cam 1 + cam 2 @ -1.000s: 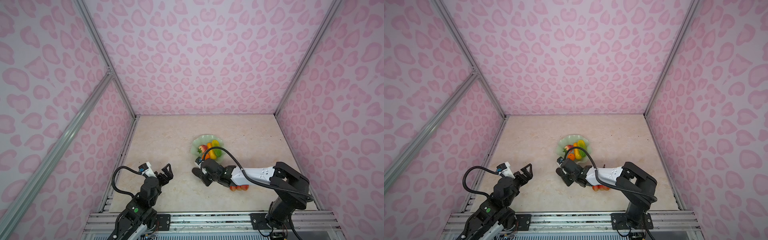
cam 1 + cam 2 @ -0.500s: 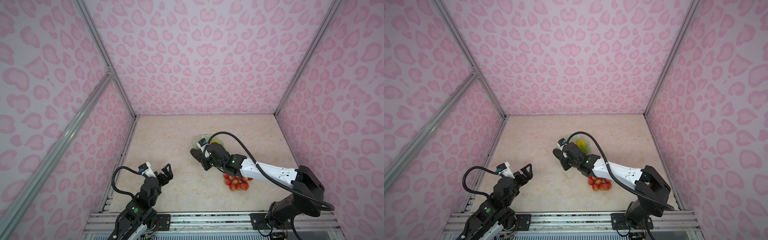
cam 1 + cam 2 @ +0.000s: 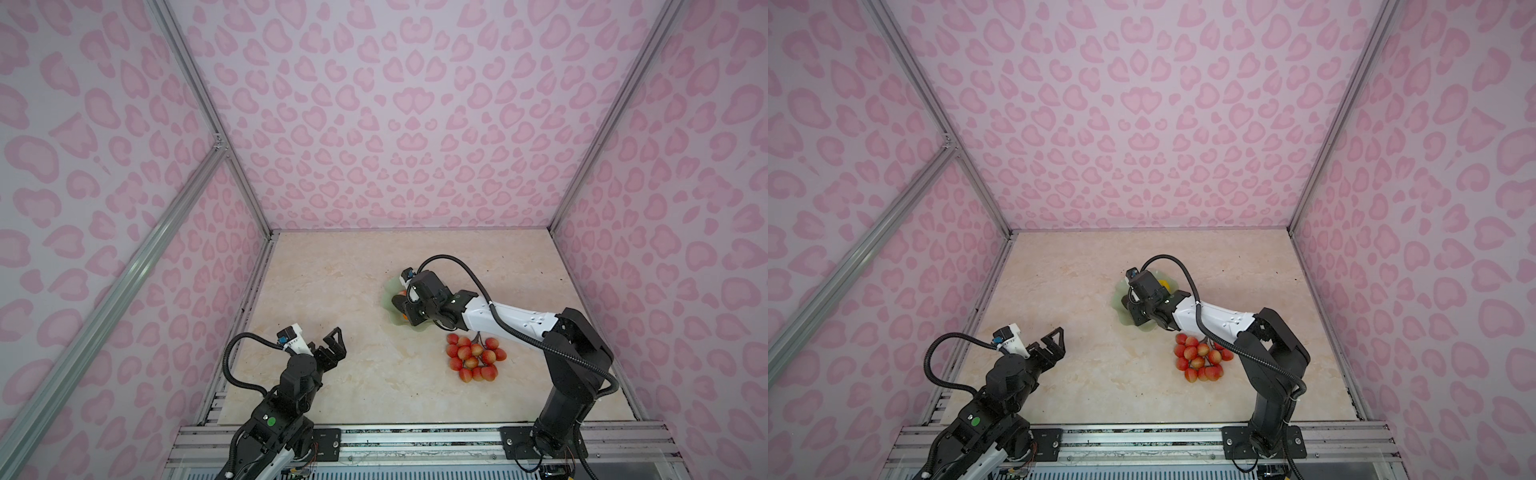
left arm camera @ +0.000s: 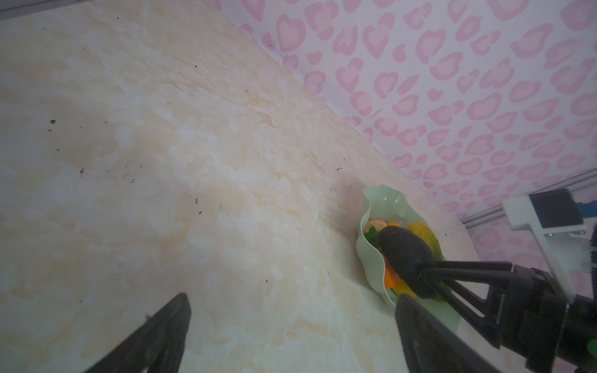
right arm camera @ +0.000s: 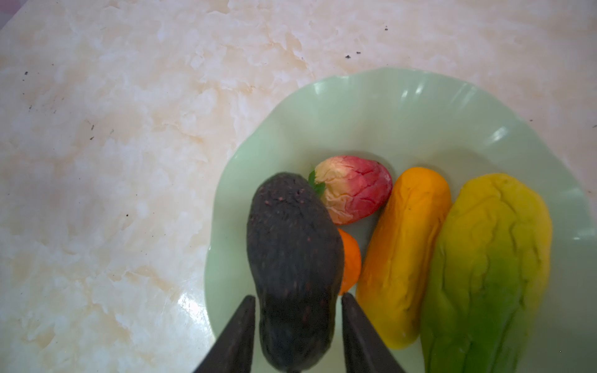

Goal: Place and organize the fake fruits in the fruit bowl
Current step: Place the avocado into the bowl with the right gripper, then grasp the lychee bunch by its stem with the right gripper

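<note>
Over the near side of the pale mint-green scalloped bowl [image 5: 371, 106], the right hand [image 5: 298, 298] has its two dark fingers on either flank of the dark blackish avocado-like lump [image 5: 294, 258], roughly half spread. The tips sit right at its skin, and whether they press it or only bracket it I cannot tell. The lump is inside the bowl's rim, above the orange ball [image 5: 350, 258] and just beside the red strawberry [image 5: 352, 193]. The yellow-orange oblong [image 5: 403, 245] and the green-yellow oblong [image 5: 484, 274] lie side by side past them. Its skin looks matte and pebbled, so it should grip well. The creased skins of its neighbours suggest light, squashy foam that gives under a pinch, so a gentle hold across the broad middle seems best. Set on top of the others, it may roll once let go. The bunch of red berries on a brown stem [image 3: 473, 357] lies on the table [image 3: 353, 291] just outside the bowl, beside the right arm. It looks loose and floppy, and is probably best taken by the stem or across the cluster. The left hand [image 4: 290, 298] hangs spread wide and empty over bare table, well apart from the bowl
</note>
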Tool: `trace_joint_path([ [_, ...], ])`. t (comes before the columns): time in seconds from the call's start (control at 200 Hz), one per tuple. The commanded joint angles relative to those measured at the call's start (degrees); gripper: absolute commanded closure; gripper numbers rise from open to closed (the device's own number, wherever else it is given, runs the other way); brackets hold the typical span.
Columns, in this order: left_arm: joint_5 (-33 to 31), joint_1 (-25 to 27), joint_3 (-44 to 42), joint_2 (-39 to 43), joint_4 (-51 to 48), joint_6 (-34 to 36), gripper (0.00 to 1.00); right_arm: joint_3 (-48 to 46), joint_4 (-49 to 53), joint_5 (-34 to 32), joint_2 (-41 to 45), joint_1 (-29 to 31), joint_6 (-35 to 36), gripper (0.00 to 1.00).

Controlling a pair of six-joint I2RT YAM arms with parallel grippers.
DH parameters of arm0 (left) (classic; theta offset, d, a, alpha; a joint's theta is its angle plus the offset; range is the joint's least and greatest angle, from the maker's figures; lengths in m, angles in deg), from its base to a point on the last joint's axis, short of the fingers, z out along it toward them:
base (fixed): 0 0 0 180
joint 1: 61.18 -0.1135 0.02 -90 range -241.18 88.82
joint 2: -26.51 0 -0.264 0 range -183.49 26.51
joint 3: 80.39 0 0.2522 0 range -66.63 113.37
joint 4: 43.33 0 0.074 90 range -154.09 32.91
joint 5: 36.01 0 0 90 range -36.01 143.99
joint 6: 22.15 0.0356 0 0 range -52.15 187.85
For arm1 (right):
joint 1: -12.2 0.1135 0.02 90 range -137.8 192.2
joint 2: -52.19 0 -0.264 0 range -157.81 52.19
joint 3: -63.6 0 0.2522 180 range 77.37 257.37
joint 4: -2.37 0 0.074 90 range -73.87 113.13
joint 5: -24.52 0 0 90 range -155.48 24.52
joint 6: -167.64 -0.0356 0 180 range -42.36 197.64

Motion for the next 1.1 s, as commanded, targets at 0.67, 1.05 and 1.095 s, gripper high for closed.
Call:
trace_joint_path([
  [0.67,0.4,0.0,-1.4,-3.2,5.8,-0.1,0.01,-29.2,11.1,-5.0,32.8,-9.4,-12.1,0.42],
  [1.05,1.2,0.0,-1.1,-4.5,6.2,-0.7,0.01,-28.2,9.0,-1.8,23.6,-9.7,-10.4,0.43],
  [1.095,1.3,0.0,-1.0,-4.3,6.1,-0.7,0.01,-28.6,8.3,-1.7,22.9,-9.6,-10.2,0.44],
])
